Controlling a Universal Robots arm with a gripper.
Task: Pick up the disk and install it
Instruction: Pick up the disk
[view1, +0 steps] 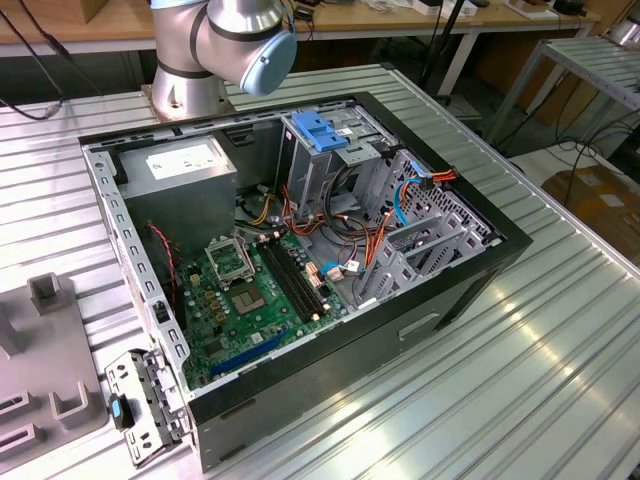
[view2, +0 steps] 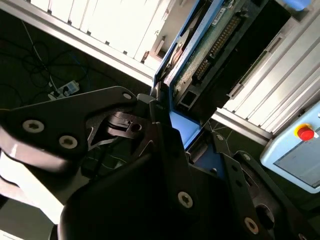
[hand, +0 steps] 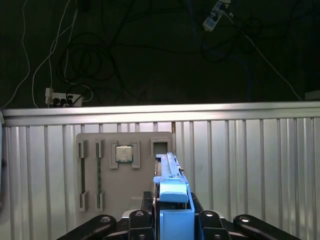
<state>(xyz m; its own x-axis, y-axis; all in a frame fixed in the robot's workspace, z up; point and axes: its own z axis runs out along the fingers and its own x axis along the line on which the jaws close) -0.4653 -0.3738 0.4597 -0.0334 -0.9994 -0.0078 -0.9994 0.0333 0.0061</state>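
The pincer (hand: 172, 216) is clamped on the disk (hand: 170, 182), held edge-on over the grey parts tray (hand: 91, 138) by the worktop (hand: 250, 165) edge. I judge a firm, level hold matters here, so the blue rails meet the drive cage (view1: 335, 165) squarely

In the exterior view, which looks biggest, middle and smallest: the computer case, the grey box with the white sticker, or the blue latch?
1. computer case
2. grey box
3. blue latch
None of them look close in size.

Ribbed metal table (view1: 560, 380), open computer case (view1: 330, 372), grey tray (view1: 62, 352)
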